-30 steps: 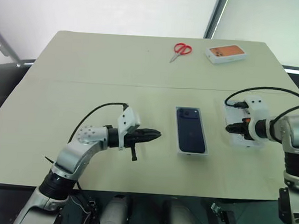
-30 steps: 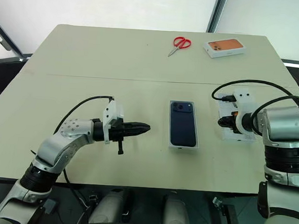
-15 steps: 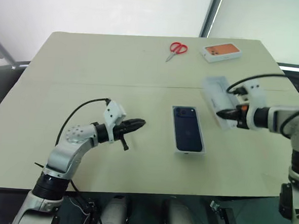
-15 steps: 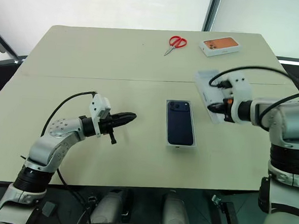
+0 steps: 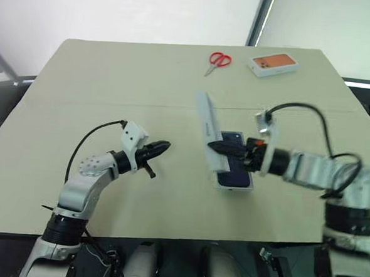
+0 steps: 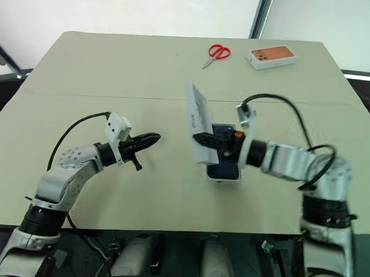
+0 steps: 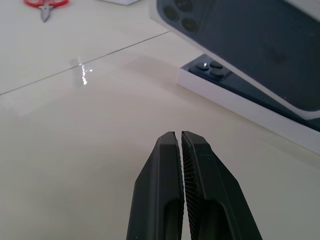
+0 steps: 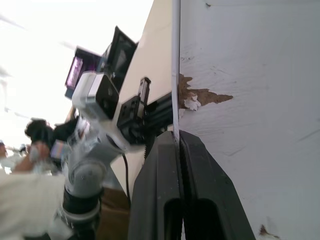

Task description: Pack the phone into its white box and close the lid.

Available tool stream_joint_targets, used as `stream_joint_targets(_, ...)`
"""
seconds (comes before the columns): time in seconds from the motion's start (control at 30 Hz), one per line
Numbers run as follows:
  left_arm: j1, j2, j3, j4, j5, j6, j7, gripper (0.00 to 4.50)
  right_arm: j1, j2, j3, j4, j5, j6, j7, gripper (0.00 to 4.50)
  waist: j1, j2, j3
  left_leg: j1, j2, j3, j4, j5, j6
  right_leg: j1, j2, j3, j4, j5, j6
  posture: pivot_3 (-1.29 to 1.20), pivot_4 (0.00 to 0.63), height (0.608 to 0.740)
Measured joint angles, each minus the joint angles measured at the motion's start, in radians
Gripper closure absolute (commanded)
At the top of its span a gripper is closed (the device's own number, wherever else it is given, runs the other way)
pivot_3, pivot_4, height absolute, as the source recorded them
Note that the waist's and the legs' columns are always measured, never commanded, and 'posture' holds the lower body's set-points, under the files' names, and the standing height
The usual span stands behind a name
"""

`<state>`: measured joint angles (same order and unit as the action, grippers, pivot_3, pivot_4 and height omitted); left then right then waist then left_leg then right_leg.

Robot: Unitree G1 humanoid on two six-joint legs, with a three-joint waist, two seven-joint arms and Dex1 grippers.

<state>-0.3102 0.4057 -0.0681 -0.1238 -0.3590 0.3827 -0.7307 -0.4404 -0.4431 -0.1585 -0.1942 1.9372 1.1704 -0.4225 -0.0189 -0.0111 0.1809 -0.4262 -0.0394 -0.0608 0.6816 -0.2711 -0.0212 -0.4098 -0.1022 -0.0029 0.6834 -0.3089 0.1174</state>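
**Bring the lid flat and square before you lower it**

Your right gripper (image 6: 200, 139) has its fingers pinched closed on one thin wall of the lid (image 6: 197, 122), and the lid is standing tilted on edge in the air, just above the left side of the white box (image 5: 233, 187). The phone (image 5: 234, 170) already lies in that box, back up, with its camera cluster at the far end. So packing looks done; what remains, as I read it, is seating the lid.

Roll the wrist until the lid's open side faces down and its printed face is up. Match its long axis to the box's long axis before you descend; right now the two are not parallel. Line up one short end first, then let the rest settle, because a shallow lid with thin walls will likely catch on the tray's rim if it comes down skewed.

You are holding by a single wall, so expect the lid to pivot in the pinch. Move slowly and avoid knocking the box, which sits loose on the table (image 5: 114, 71) and could slide.

Your left gripper (image 5: 159, 147) has its jaws closed on nothing and hovers over the table well left of the box. You could use it to steady the box's near side or press the lid home.

The scissors (image 5: 218, 60) and the orange-topped box (image 5: 275, 64) sit at the far edge, well clear.
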Motion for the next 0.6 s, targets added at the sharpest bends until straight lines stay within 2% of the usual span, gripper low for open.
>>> stream_joint_targets(0.2,-0.012,-0.028,-0.044,0.02,0.03,-0.016,-0.004,4.29,0.09,0.234,0.036,-0.157,0.01,-0.211,-0.372,4.47,0.002,0.0,0.0,0.0,0.0,0.0,0.0,0.0,0.0,-0.001,0.001,0.0,0.0,0.0,0.0,0.0,0.15,0.697)
stream_joint_targets(0.27,-0.02,-0.039,-0.051,0.026,0.035,-0.018,-0.004,4.29,0.089,0.254,0.039,-0.179,0.01,-0.24,-0.441,4.47,0.002,0.0,0.0,0.0,0.0,0.0,0.0,0.0,0.0,-0.001,0.001,0.0,0.0,0.0,0.0,0.0,0.15,0.697)
stream_joint_targets(0.43,-0.023,-0.046,-0.056,0.038,0.037,-0.019,-0.003,4.29,0.065,0.317,0.034,-0.217,0.01,-0.294,-0.517,4.47,-0.001,0.0,0.0,0.0,0.002,0.0,-0.001,0.0,0.0,-0.001,0.003,0.001,0.001,0.0,0.0,0.0,0.15,0.697)
stream_joint_targets(0.6,-0.026,-0.038,-0.053,0.045,0.042,-0.021,-0.004,4.29,0.039,0.366,0.075,-0.269,0.011,-0.327,-0.51,4.47,0.0,0.001,0.0,0.0,0.002,-0.001,-0.001,0.0,0.0,-0.002,0.004,0.001,0.001,0.0,0.0,0.0,0.15,0.697)
